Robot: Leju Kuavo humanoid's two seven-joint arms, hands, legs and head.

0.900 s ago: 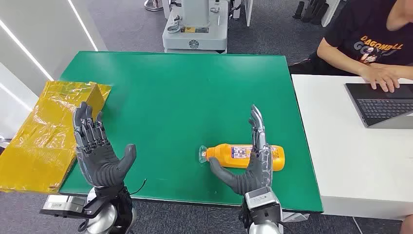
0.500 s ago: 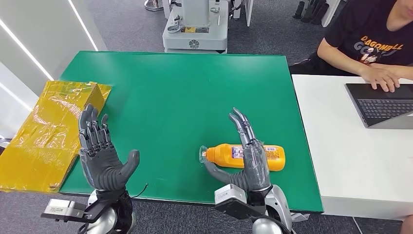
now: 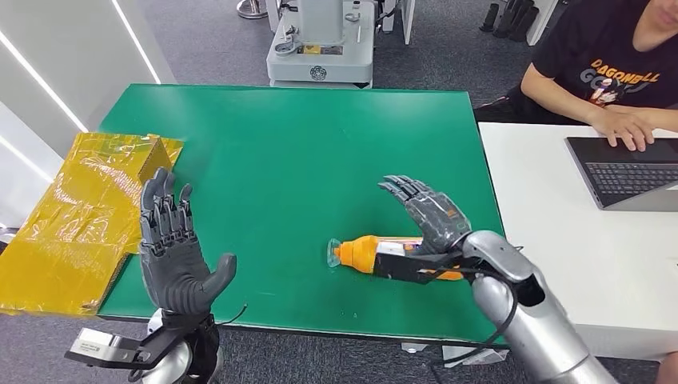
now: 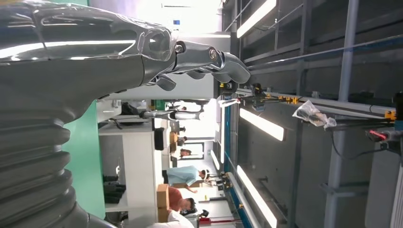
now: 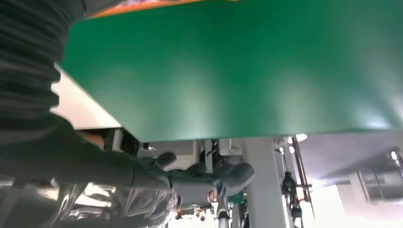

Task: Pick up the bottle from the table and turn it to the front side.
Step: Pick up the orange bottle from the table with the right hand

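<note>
right hand (image 3: 428,218) over lying bottle (image 3: 364,254) | left hand (image 3: 172,252) raised, spread

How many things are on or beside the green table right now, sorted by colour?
Orange: 1, the bottle lying on its side on the green table, under the right hand.
Yellow: 1, the box at the table's left edge.
Total: 2.

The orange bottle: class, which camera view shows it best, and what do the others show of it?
The head view is best: the orange bottle lies on its side on the green table, cap end pointing left, partly behind the right hand. The right wrist view catches an orange sliver at its edge; the left wrist view looks elsewhere.
</note>
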